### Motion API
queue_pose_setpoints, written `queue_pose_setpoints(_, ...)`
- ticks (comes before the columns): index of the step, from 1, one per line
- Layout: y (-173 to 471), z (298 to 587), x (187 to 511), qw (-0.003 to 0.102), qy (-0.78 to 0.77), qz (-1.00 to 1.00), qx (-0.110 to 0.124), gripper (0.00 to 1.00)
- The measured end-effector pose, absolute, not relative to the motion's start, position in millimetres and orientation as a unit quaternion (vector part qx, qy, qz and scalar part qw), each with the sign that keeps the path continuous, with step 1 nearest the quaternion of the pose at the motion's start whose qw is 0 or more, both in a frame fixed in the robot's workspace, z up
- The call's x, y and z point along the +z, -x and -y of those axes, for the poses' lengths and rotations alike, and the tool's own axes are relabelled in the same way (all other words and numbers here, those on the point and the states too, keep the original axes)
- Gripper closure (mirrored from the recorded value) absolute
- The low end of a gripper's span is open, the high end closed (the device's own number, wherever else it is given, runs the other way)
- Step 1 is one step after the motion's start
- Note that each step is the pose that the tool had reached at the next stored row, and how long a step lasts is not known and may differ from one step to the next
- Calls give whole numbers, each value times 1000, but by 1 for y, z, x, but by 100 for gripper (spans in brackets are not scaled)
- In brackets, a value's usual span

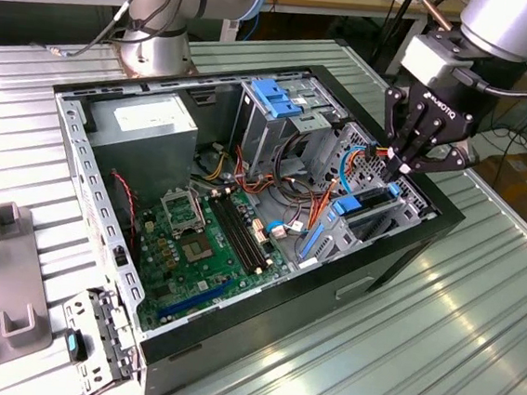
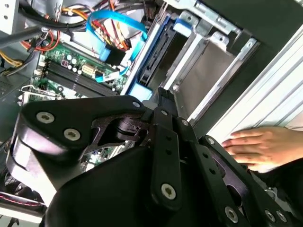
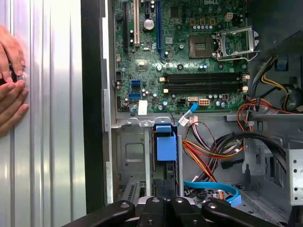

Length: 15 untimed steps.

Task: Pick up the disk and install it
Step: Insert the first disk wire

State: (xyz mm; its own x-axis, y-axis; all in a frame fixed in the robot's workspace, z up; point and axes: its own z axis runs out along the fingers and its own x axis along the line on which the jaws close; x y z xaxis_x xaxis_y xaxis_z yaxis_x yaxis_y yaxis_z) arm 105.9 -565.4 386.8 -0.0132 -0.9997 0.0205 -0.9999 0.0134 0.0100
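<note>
The disk (image 1: 373,202) stands on edge in the drive bay at the case's corner on the exterior view's right, dark body between blue side rails. In both wrist views it shows edge-on between the bay's metal walls, at the disk (image 2: 156,52) and its blue rail end (image 3: 165,142). My gripper (image 1: 400,166) hangs straight over the bay, its fingers drawn together to a point just above the disk's blue upper end. Nothing shows between the fingertips (image 2: 161,94).
The open computer case (image 1: 232,325) lies on a ribbed metal table. Inside are the motherboard (image 1: 199,238), a grey power-supply box (image 1: 149,126), a cage with a blue latch (image 1: 278,96) and loose cables (image 1: 293,186). A person's hands (image 3: 12,80) rest on the table beside the case.
</note>
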Motion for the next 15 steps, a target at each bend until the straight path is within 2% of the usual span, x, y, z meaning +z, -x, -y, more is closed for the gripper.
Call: queue_pose_setpoints(15, -113, 565, 386, 11, -703, 711, 4, 89)
